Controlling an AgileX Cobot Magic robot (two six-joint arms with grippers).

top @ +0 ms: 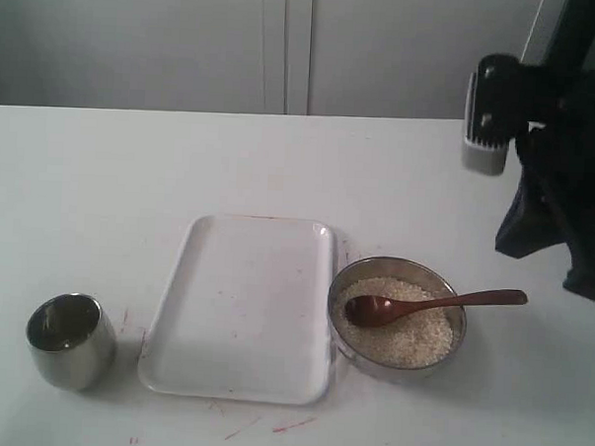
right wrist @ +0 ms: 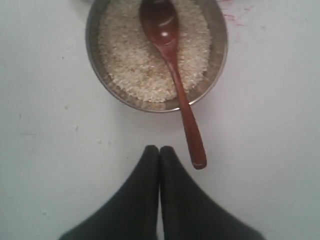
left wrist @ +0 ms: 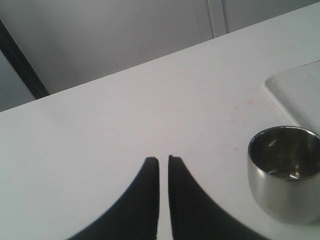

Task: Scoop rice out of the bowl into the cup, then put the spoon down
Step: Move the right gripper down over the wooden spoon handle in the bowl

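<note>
The steel bowl [top: 455, 320] stands right of the tray, filled with white rice [top: 415, 339]. The dark wooden spoon [top: 434, 306] rests in it, its oval end on the rice and its handle sticking out over the rim to the right. In the right wrist view the spoon [right wrist: 173, 65] lies across the bowl [right wrist: 95, 60] and rice [right wrist: 127, 60]. My right gripper [right wrist: 160, 149] is shut and empty, hovering well above the handle's tip. The steel cup [top: 70, 340] stands at the front left. My left gripper [left wrist: 163, 159] is slightly open and empty, a short way from the cup [left wrist: 285, 172].
A white rectangular tray [top: 239, 309] lies between the cup and the bowl, with nothing on it. The right arm's dark body [top: 566, 175] hangs above the table's right side. Faint red marks dot the table near the tray.
</note>
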